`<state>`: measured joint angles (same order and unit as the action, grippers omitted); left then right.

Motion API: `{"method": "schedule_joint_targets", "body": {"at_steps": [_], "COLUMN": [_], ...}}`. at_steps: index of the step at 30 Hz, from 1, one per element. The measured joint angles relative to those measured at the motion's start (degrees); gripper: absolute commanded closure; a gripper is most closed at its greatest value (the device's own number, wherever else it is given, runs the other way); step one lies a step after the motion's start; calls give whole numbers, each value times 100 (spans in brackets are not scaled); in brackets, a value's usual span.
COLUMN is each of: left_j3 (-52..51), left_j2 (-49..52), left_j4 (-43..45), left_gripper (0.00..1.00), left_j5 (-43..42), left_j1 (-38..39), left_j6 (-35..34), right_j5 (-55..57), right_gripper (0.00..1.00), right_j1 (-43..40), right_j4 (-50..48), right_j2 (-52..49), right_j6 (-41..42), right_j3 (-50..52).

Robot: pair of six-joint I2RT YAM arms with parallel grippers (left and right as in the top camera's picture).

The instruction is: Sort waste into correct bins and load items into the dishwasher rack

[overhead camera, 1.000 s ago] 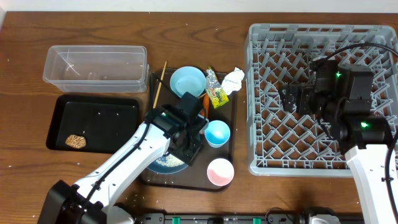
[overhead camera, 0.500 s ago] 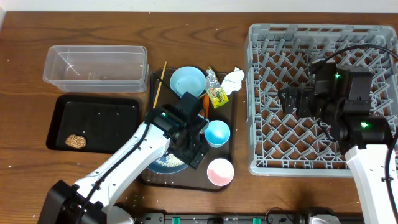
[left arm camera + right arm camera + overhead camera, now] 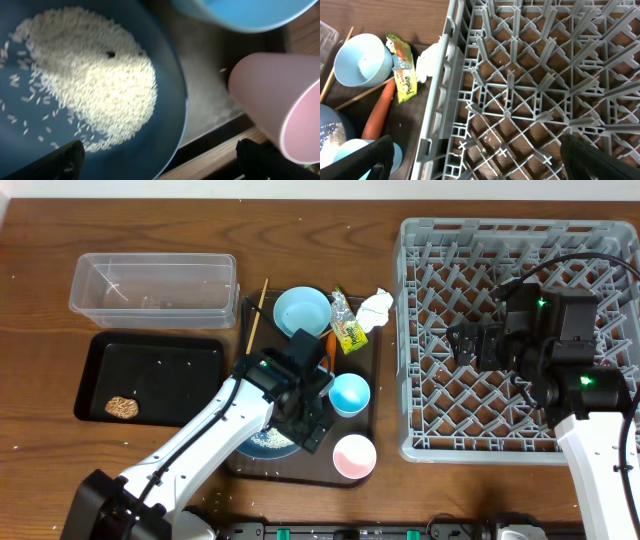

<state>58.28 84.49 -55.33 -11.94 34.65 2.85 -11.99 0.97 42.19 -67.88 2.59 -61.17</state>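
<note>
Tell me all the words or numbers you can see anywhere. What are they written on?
Yellow-green wrapper: it has dark lettering running along it, but it can only partly be made out in the right wrist view, and is too small and blurred to read from overhead.
Everything else: no words, numbers or signs can be seen.

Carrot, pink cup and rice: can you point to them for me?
carrot [image 3: 379, 110], right wrist view, middle of its orange body.
pink cup [image 3: 354, 455], overhead view, centre of its open mouth.
rice [image 3: 95, 95], left wrist view, middle of the white pile.
</note>
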Motion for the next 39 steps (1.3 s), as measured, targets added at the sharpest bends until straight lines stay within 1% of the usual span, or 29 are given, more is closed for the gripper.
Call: {"method": "schedule_joint_targets", "body": {"at_steps": [5, 10, 23, 32, 39], "left_j3": [-7, -168, -245, -245, -306], "left_j2": [0, 4, 7, 7, 7], "left_j4": [7, 203, 531, 557, 811], "left_gripper": [2, 2, 1, 1, 1], "left_j5": [131, 160, -44, -133, -144], "left_j1": [2, 2, 2, 0, 2], "left_j6": [0, -4, -107, -133, -136], "right_j5": [0, 2, 2, 0, 2], "right_gripper": [1, 1, 1, 1, 1], "right_j1": [0, 0, 0, 0, 0], "right_j4": [-4, -13, -9, 0, 0], "right_j2": [0, 0, 0, 0, 0], "right_j6": [-13, -70, -74, -74, -76], "right_j3": [0, 0, 0, 0, 0]}}
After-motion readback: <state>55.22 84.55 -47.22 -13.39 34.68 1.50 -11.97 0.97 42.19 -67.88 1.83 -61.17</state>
